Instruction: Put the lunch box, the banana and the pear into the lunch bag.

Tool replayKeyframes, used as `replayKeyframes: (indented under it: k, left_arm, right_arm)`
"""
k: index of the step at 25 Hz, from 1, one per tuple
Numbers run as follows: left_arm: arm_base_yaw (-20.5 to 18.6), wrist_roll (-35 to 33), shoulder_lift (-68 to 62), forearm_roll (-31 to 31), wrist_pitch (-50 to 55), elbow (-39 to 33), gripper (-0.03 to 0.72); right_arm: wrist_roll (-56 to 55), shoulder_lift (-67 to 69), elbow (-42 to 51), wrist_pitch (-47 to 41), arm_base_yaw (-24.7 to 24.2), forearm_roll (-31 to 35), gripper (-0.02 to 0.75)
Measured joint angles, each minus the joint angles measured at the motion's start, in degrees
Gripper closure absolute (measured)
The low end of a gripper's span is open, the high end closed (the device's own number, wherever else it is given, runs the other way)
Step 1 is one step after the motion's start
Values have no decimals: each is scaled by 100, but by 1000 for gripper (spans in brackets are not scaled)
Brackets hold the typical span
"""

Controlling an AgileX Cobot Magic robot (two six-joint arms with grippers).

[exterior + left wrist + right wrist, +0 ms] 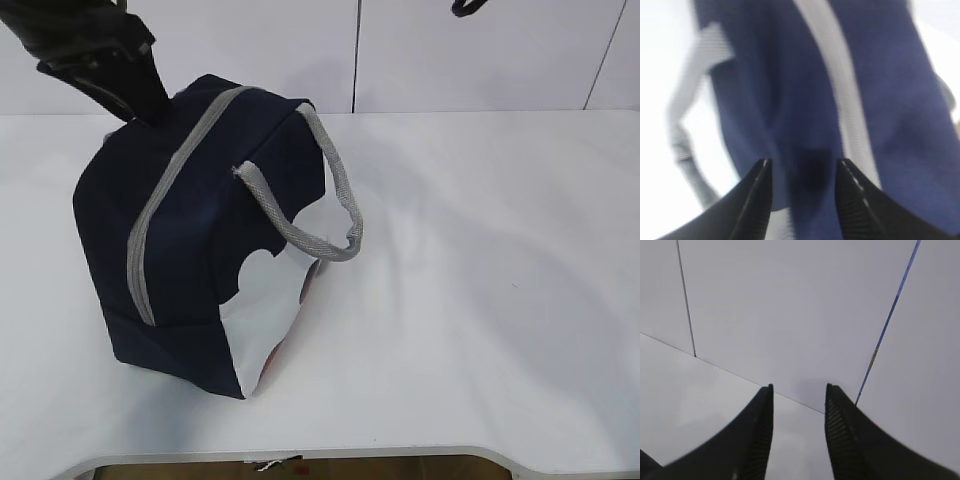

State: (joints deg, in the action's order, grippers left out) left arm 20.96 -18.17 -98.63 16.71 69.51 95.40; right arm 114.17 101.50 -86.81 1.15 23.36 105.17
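Left gripper (802,167): jaws apart, nothing between them, poised just over the lunch bag (200,250) beside its grey zipper (165,200). Bag sits on the surface (480,300), zipper apparently closed, handles (320,215) flopped over. Right gripper (799,392): jaws apart, empty, raised well away, likely parked clear. Lunch box, banana, pear not visible, presumably packed inside.

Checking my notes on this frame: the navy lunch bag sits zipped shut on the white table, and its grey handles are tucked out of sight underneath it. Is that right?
Not quite. The lunch bag is on the table with its zipper closed, but the handles are not tucked under: one grey handle loops out in plain sight on the bag's right side. The exterior view shows it.
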Motion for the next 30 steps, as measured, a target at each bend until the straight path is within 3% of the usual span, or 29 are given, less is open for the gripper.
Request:
replayKeyframes:
  k: [4, 19, 30]
  left_arm:
    - [0, 415, 9, -397, 0, 321, 370]
    - [0, 501, 13, -529, 156, 417, 370]
    - [0, 765, 22, -706, 165, 417, 370]
  right_arm:
    - [0, -438, 509, 45, 0, 10, 436]
    - [-42, -2212, 2254, -358, 0, 10, 435]
    - [-1989, -2716, 2816, -1020, 0, -11, 435]
